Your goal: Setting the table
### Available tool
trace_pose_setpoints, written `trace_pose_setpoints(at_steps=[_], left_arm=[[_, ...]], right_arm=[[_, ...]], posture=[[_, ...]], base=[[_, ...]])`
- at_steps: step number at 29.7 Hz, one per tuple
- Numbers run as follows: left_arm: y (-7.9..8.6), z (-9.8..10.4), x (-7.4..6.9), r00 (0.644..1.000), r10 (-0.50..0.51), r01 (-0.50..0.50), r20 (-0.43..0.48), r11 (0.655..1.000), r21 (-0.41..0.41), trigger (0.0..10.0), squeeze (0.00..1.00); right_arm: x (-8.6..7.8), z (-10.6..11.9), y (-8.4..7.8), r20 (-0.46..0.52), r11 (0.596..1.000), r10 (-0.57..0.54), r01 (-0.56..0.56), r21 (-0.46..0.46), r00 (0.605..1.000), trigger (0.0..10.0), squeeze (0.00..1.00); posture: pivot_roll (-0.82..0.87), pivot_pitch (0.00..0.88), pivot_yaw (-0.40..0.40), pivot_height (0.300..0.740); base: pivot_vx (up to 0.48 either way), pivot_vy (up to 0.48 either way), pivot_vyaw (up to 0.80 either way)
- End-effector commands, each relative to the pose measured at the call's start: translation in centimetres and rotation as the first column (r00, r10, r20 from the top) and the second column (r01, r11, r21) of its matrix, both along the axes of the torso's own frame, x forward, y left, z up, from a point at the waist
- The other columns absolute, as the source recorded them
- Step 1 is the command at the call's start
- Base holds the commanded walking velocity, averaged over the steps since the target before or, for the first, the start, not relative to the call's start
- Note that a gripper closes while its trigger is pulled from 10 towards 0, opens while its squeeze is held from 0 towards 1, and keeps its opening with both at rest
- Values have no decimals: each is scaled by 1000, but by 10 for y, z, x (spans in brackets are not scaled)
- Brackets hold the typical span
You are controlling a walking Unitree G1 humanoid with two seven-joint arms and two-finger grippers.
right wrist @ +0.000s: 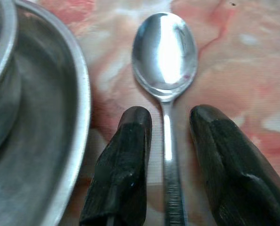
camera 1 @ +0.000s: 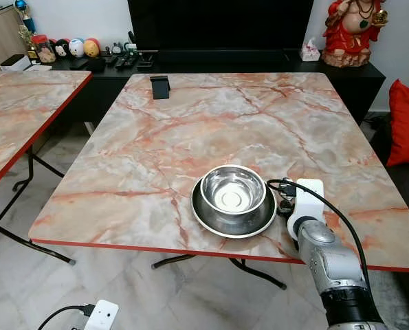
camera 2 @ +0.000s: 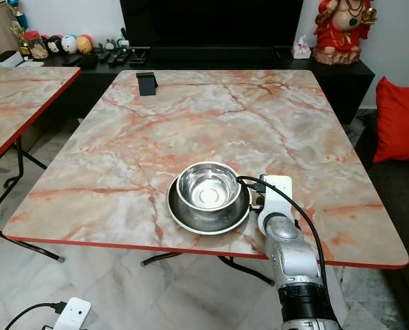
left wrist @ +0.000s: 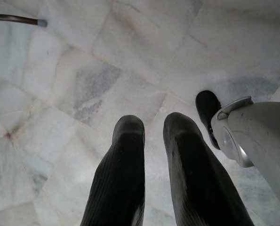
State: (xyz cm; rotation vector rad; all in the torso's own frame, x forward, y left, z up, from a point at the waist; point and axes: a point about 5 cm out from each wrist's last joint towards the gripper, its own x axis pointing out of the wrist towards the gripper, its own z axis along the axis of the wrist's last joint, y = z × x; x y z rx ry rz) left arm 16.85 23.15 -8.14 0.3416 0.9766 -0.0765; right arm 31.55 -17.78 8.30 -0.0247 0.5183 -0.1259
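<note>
The right gripper [right wrist: 170, 125] sits low over the marble-patterned table [camera 1: 190, 130] at its near edge, just to the right of the dishes, its two black fingers [right wrist: 123, 155] spread apart with nothing clamped between them. The spoon [right wrist: 165, 61] lies flat on the tabletop, its handle running through the gap between the fingers without clearly touching either one, and its bowl facing up just past the fingertips. Immediately beside the spoon is the rim of a steel plate [camera 1: 204, 216], close to the spoon but apart from it. A steel bowl [camera 1: 233, 189] stands upright in the middle of that plate and appears to hold nothing (only reflections show on its inner surface). The left gripper [left wrist: 149, 136] hangs by the robot's side over the pale marble floor [left wrist: 60, 94], its fingers a little apart and holding nothing. Farther across the table, near its far edge, a small black stand [camera 1: 160, 87] rests alone. Beyond that, a low black cabinet [camera 1: 108, 69] carries remote controls, small round figures and a red statue [camera 1: 348, 31] at its right end, and a red cushion [camera 1: 405, 124] lies to the right.
</note>
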Motion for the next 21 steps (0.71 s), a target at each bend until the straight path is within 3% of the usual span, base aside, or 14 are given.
trace_pose_setpoints(at_steps=[1,21], left_arm=[[5,1,0,1000,-10,10,-2,1000,24,10000,0],[6,1,0,1000,-7,7,-1,1000,23,10000,0]], right_arm=[[2,1,3,4,1000,6,-6,8,1000,10000,0],[5,9,-5,66,996,-22,27,-80,998,10000,0]], posture=[[-11,0,39,740],[-10,0,39,740]], base=[[0,0,0],[0,0,0]])
